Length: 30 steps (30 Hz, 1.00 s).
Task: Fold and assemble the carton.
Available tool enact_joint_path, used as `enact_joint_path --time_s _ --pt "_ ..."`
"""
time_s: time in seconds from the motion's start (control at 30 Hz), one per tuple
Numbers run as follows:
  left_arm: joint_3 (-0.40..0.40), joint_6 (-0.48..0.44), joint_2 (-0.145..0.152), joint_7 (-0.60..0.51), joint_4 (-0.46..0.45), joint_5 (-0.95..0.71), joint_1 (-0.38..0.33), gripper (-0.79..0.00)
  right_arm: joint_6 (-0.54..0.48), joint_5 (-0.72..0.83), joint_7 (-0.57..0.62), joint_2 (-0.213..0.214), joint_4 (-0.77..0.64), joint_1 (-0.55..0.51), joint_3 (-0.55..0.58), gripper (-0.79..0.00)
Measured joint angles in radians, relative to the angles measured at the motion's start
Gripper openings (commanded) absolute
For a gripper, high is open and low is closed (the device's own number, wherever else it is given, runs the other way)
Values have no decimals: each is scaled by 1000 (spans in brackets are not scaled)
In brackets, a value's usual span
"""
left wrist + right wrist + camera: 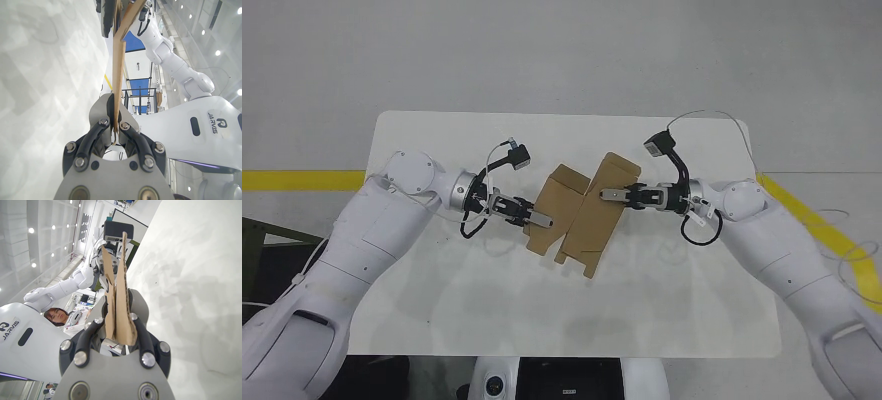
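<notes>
A flattened brown cardboard carton is held above the middle of the white table, between the two arms. My left gripper is shut on its left edge, and my right gripper is closing on its right edge. In the left wrist view the carton runs edge-on out of the gripper, with a flap bending off at the far end. In the right wrist view two cardboard layers sit in the gripper and spread apart farther out.
The table's front edge runs near the bottom of the top view. A yellow floor line passes on both sides of the table. Cables loop off the right wrist.
</notes>
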Motion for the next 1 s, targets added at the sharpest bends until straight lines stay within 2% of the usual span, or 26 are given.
enact_joint_path --time_s 0.07,0.17,0.33,0.6,0.83,1.0 --pt "-2 2 0 -2 1 -3 0 -785 -2 5 -2 1 -2 2 -5 -785" --pt "-6 3 0 -3 6 -8 -1 0 -7 13 -7 3 -5 4 -11 -785" --pt "-25 -18 0 18 5 -41 -4 0 -29 30 -29 5 8 10 -10 -785" --pt "-86 -198 5 208 15 30 9 0 -102 44 -105 -4 89 11 18 -785" --pt "-97 -171 -8 395 30 108 24 0 -101 -22 -282 -46 122 24 21 -785" --pt "-105 -149 -14 486 15 137 41 0 -82 -84 -355 -75 109 35 10 -785"
